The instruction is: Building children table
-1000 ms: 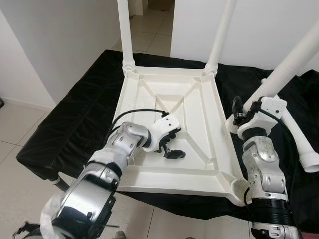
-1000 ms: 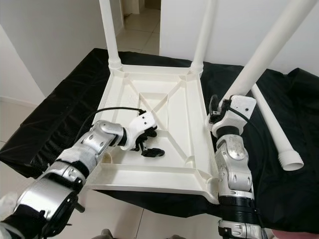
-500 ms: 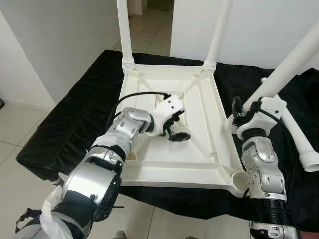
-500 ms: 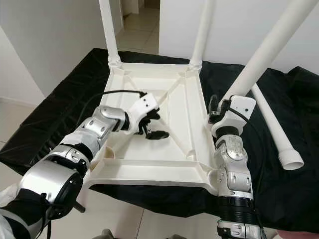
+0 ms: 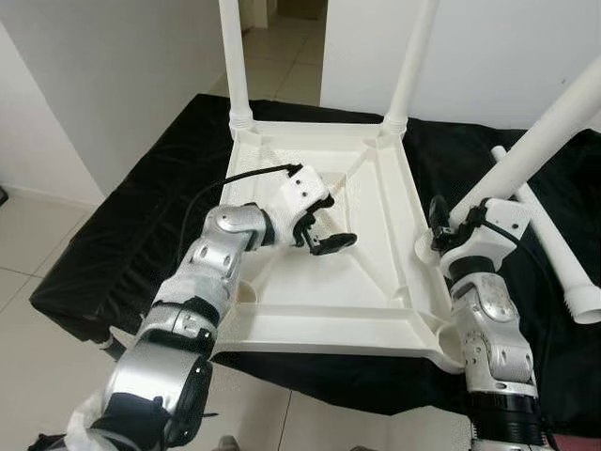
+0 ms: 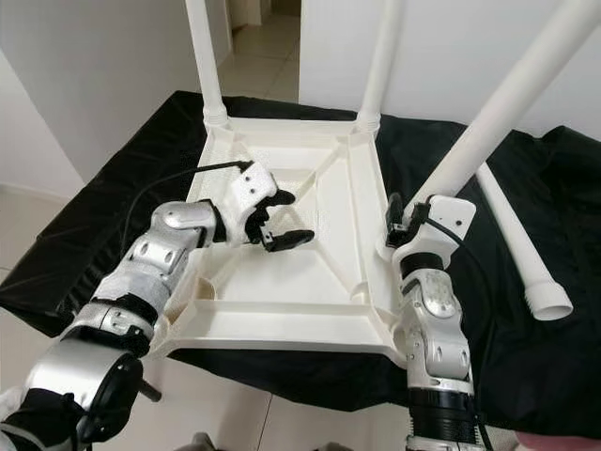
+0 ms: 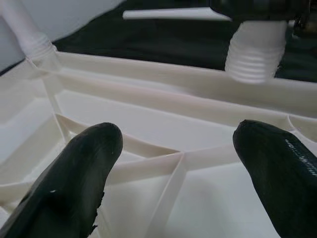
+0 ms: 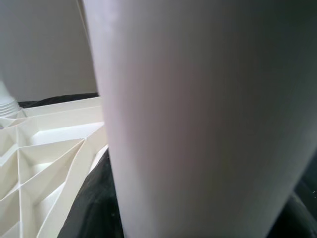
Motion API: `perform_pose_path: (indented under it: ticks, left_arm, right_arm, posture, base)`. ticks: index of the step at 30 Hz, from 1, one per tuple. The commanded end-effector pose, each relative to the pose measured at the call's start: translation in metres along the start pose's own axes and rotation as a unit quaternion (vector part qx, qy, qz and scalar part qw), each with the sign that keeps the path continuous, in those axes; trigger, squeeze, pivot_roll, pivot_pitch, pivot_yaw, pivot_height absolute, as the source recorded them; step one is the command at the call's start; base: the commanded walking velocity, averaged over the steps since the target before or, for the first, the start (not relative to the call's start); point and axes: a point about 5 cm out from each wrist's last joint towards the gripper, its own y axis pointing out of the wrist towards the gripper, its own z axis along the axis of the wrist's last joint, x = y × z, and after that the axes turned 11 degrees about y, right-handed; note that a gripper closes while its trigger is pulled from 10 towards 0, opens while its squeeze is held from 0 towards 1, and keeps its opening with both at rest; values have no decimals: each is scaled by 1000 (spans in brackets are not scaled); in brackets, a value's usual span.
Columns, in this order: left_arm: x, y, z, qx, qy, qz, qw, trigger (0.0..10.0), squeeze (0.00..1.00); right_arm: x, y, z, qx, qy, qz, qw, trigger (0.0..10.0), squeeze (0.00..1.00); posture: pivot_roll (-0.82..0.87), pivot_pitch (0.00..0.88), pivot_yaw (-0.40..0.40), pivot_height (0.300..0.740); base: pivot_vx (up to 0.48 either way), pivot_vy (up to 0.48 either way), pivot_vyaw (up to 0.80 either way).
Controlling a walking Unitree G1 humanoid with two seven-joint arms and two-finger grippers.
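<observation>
Tabletop (image 5: 319, 282) upturned, light stiff plastic | our right tool (image 6: 406, 225) clamps third leg (image 6: 498, 113) low beside its rim | left tool (image 5: 324, 235) wide above the ribs, empty

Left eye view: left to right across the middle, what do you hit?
Black cloth → left gripper over the upturned tabletop → right gripper on a tilted leg → loose leg lying on the cloth.

The table top (image 5: 319, 282) and its legs (image 5: 235, 66) are plain white, lying on a black cloth (image 5: 122, 235).
</observation>
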Motion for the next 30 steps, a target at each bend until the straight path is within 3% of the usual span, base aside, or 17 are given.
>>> perform_pose_path:
  ticks: [1, 6, 7, 8, 10, 14, 17, 23, 30]
  left_arm:
    - [0, -10, -2, 0, -20, 65, 998, 10000, 0]
    - [12, -15, 1, 11, -17, 27, 999, 10000, 0]
    - [23, -17, 1, 5, -13, -1, 1000, 10000, 0]
    - [23, -17, 1, 5, -13, -1, 1000, 10000, 0]
    - [44, -17, 2, 3, -4, -52, 999, 10000, 0]
    - [59, -14, 2, -7, -4, -73, 997, 10000, 0]
    - [69, -11, -5, -45, -2, -82, 996, 10000, 0]
    - [77, -8, -12, -90, -7, -77, 993, 10000, 0]
    - [72, -5, -24, -152, -28, -37, 987, 10000, 0]
  right_arm:
    - [0, -3, 6, 19, 0, 0, 1000, 10000, 0]
    - [2, -4, 9, 27, -4, -7, 1000, 10000, 0]
    - [5, -3, 11, 31, -4, -10, 999, 10000, 0]
    - [5, -3, 11, 31, -4, -10, 999, 10000, 0]
    - [8, -2, 15, 37, -8, -14, 999, 10000, 0]
    - [11, -1, 18, 39, -12, -16, 999, 10000, 0]
    - [12, 0, 19, 40, -13, -18, 999, 10000, 0]
    - [12, 1, 20, 41, -16, -17, 999, 10000, 0]
    - [14, 3, 22, 43, -19, -20, 999, 10000, 0]
  posture:
    - [-95, 0, 14, 740]
    - [-94, 0, 12, 740]
    - [-93, 0, 10, 740]
    - [-93, 0, 10, 740]
    - [-93, 0, 9, 740]
    - [-94, 0, 9, 740]
    - [-89, 0, 3, 740]
    - [-89, 0, 4, 740]
    - [-92, 0, 7, 740]
  base:
    - [0, 0, 0]
    - [0, 0, 0]
    - [0, 0, 0]
    - [0, 0, 0]
    - [0, 0, 0]
    - [0, 0, 0]
    - [0, 0, 0]
    - [0, 0, 0]
    - [0, 0, 0]
